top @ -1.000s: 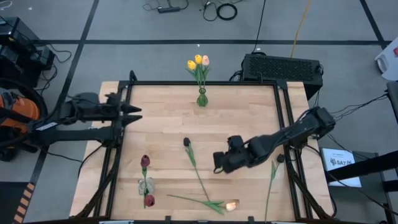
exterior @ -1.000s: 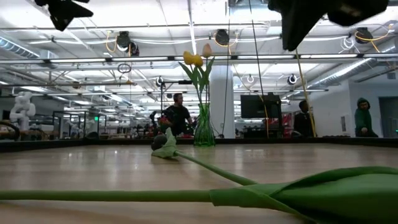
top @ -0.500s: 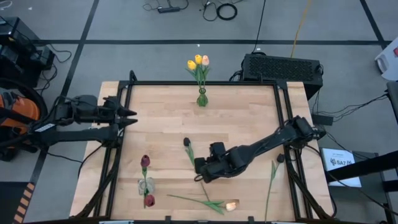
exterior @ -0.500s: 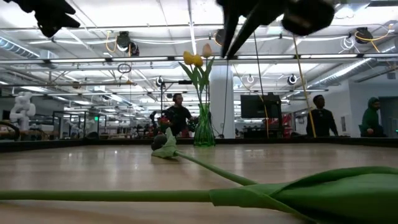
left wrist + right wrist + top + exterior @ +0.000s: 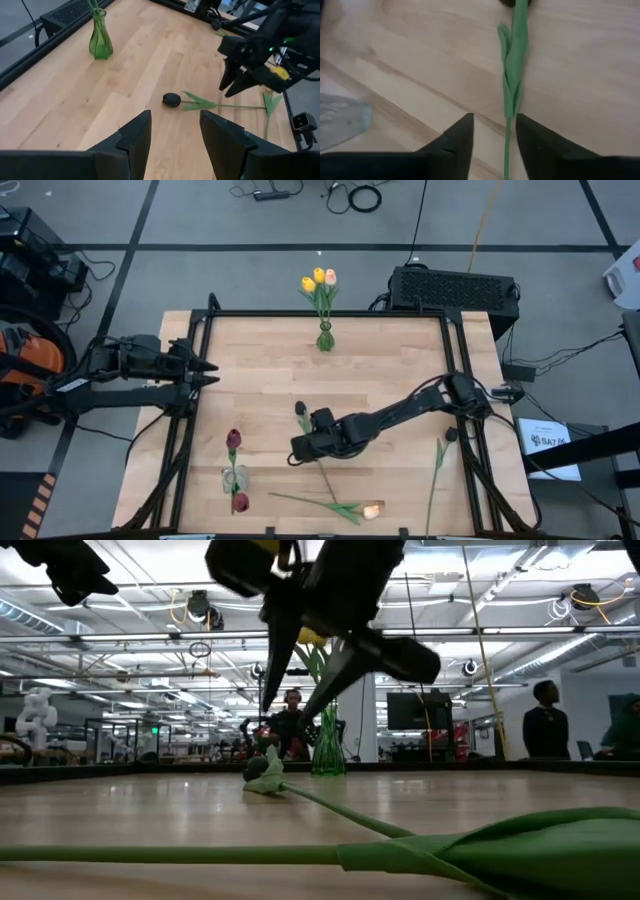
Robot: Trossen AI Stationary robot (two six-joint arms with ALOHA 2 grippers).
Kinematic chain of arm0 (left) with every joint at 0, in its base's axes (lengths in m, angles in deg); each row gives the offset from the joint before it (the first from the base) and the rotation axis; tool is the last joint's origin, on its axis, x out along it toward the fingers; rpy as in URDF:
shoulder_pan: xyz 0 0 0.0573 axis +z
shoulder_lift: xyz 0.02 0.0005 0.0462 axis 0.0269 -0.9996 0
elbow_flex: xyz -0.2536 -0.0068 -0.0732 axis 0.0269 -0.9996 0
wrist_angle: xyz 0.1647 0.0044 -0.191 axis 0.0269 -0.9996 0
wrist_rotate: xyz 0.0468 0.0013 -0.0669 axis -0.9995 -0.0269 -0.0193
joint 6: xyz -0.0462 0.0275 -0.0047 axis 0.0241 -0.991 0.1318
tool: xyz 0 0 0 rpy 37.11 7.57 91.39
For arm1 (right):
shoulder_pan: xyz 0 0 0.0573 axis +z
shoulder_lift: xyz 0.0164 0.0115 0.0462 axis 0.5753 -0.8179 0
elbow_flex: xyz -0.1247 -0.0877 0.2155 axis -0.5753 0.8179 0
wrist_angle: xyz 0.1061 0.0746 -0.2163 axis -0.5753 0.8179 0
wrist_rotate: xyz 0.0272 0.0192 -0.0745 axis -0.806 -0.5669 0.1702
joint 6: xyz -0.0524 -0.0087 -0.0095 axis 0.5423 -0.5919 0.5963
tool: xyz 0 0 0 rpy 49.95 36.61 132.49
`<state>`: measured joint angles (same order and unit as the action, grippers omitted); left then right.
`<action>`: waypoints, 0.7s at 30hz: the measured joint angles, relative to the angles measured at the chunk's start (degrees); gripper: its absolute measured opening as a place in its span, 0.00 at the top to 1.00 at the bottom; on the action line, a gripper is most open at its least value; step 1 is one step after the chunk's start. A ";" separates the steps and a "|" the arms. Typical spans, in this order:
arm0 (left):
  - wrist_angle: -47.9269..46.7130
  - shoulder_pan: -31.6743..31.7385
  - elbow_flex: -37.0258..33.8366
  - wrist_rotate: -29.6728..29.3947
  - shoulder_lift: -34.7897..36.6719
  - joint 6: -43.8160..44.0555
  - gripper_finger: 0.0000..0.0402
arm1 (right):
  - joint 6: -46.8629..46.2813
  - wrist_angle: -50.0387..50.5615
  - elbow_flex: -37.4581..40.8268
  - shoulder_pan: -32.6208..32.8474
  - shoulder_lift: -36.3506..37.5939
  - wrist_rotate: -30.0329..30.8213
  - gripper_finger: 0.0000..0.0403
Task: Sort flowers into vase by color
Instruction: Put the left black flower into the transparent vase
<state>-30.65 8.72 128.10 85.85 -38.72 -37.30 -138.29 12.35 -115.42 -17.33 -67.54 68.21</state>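
Observation:
A near-black tulip lies flat on the table's middle, its green stem running toward the near edge. My right gripper hangs open just above that stem, fingers pointing down, one on each side of it and clear of it in the low view. A green vase at the far edge holds yellow and peach-pink tulips. A clear vase at the near left holds dark red tulips. My left gripper waits open at the table's left edge.
A peach-headed tulip lies along the near edge, its stem and leaf filling the low view's foreground. Another tulip lies near the right rail. A black frame rail rings the table. People stand in the room behind.
My right gripper has swung from the table's right side toward its left and come down over the near-black tulip's stem. Its fingers have opened in the last second or so. The flowers have stayed where they were.

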 joint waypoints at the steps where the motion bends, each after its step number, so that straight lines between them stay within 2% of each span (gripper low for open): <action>1: -0.01 0.00 0.00 0.02 -0.01 0.01 0.56 | 0.77 -0.33 -0.01 -0.32 -0.40 -1.01 0.63; 6: 0.00 0.00 0.00 0.03 0.01 0.20 0.56 | 3.67 -0.89 -0.02 -1.84 -3.31 -7.65 0.52; 11: 0.20 0.00 0.00 0.03 0.01 0.17 0.56 | 4.14 -6.00 -0.21 -2.84 -7.66 -14.80 0.50; 13: 0.29 0.00 0.00 0.02 0.01 0.17 0.56 | 2.07 -7.48 -0.46 -3.00 -9.52 -18.19 0.50; 16: 0.41 0.00 0.00 0.02 0.01 0.17 0.56 | -2.03 -6.75 -0.66 -3.12 -11.55 -19.99 0.52; 21: 0.37 0.00 0.00 0.99 0.01 1.38 0.56 | -3.60 -6.13 -0.65 -2.90 -12.12 -19.03 0.63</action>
<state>-30.28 8.72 128.10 86.83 -38.71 -35.92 -141.89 6.22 -116.07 -20.23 -79.67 49.18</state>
